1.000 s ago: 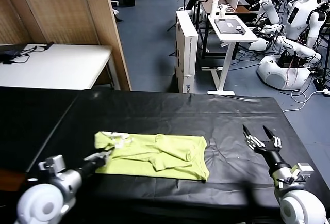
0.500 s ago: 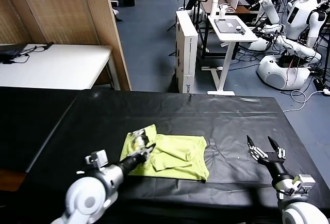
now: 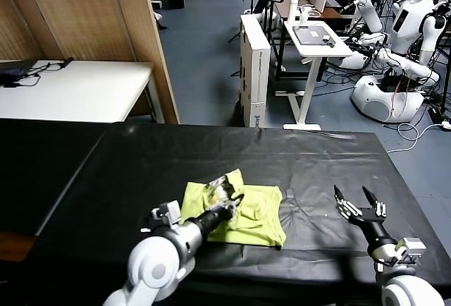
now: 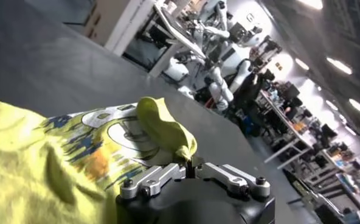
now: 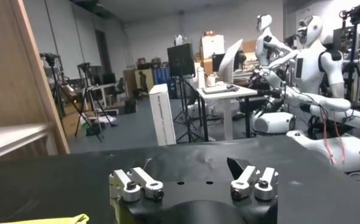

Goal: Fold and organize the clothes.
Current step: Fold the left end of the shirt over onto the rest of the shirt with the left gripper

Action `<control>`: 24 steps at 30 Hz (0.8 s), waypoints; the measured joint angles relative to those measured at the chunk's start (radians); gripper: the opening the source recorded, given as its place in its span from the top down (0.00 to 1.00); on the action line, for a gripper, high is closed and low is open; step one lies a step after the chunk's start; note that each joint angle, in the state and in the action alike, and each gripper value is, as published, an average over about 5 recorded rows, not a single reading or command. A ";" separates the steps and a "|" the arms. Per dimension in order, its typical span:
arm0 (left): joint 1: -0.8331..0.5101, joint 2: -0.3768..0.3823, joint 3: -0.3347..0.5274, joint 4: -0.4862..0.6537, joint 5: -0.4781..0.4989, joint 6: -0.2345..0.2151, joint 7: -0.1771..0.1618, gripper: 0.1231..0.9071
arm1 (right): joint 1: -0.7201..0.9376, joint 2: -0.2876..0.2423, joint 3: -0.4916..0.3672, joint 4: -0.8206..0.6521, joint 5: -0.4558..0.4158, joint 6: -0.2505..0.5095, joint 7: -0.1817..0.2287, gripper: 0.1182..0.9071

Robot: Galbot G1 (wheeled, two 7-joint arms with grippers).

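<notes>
The lime T-shirt (image 3: 257, 214) lies partly folded on the black table (image 3: 211, 154), its left part lifted and doubled over to the right. My left gripper (image 3: 227, 194) is shut on a pinched fold of the shirt and holds it above the shirt's middle. In the left wrist view the held yellow-green fold (image 4: 168, 131) rises from between the shut jaws of the left gripper (image 4: 192, 165), and a printed side of the fabric (image 4: 95, 137) shows. My right gripper (image 3: 359, 204) is open and empty over the table, right of the shirt; the right wrist view shows it (image 5: 192, 179) with fingers spread.
A white table (image 3: 70, 91) stands at the back left beside a wooden panel (image 3: 91, 17). Beyond the black table are a white box (image 3: 255, 66), a small white desk (image 3: 317, 38) and parked white robots (image 3: 394, 52).
My left gripper has carried the shirt's left edge up and rightward across the shirt, folding it over. My right gripper has drawn back a little and stays open.
</notes>
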 joint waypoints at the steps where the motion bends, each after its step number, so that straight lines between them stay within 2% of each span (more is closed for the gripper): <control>1: 0.002 -0.003 0.005 0.000 0.001 0.000 0.000 0.92 | 0.000 0.000 0.000 0.000 0.000 0.000 0.000 0.00; 9: 0.002 -0.023 0.033 0.004 0.014 0.000 0.002 0.92 | 0.001 0.011 -0.008 0.000 -0.007 0.000 0.000 0.00; 24: -0.022 -0.082 0.050 0.088 0.070 -0.016 0.007 0.92 | 0.003 0.011 -0.016 0.000 -0.017 -0.003 -0.001 0.00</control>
